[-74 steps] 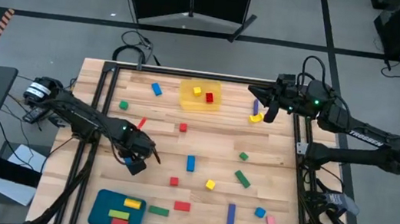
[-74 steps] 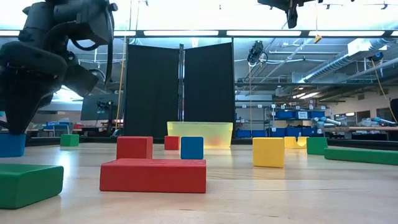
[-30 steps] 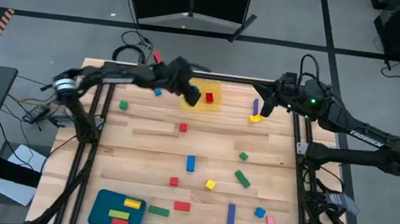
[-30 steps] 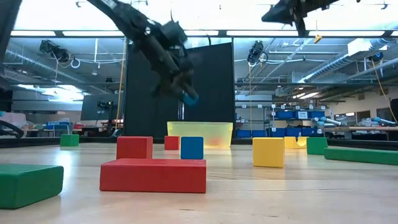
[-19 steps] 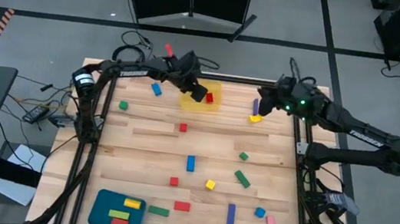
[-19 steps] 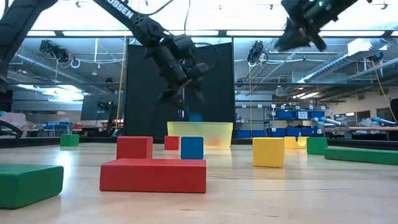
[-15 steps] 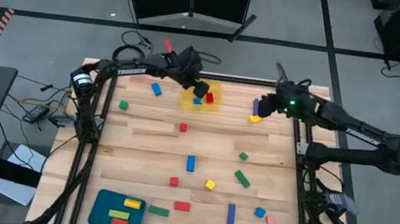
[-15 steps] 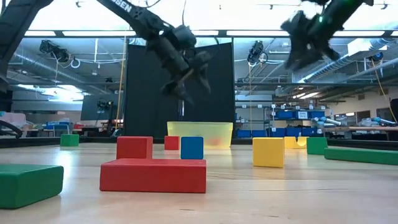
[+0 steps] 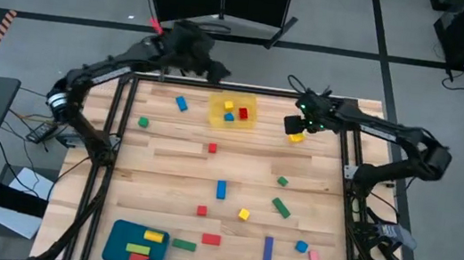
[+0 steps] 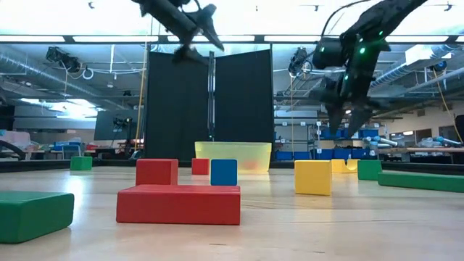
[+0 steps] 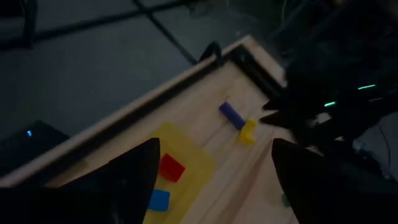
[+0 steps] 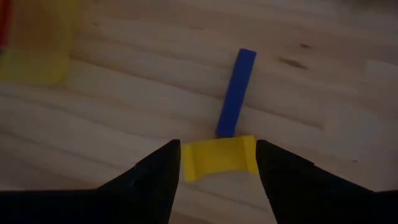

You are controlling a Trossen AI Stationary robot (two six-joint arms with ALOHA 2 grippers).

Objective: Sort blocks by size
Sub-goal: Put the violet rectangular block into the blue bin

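Looking down: blocks (image 9: 221, 190) lie scattered over the bench (image 9: 184, 155); three sit in the yellow tray (image 9: 219, 112) upper centre, more in the teal tray (image 9: 116, 239) lower left.
Right tool (image 9: 296, 128): spread, above the yellow block (image 9: 296, 138) at right.
Left tool (image 9: 219, 73): spread, empty, beyond the bench's top edge.
Low view: painted wood, judged light, stiff, slightly slick.
Right wrist: yellow block (image 12: 219, 157) below the fingers (image 12: 153, 178), touching the blue bar (image 12: 236, 93); grip its flat sides.
Room: workshop beyond.
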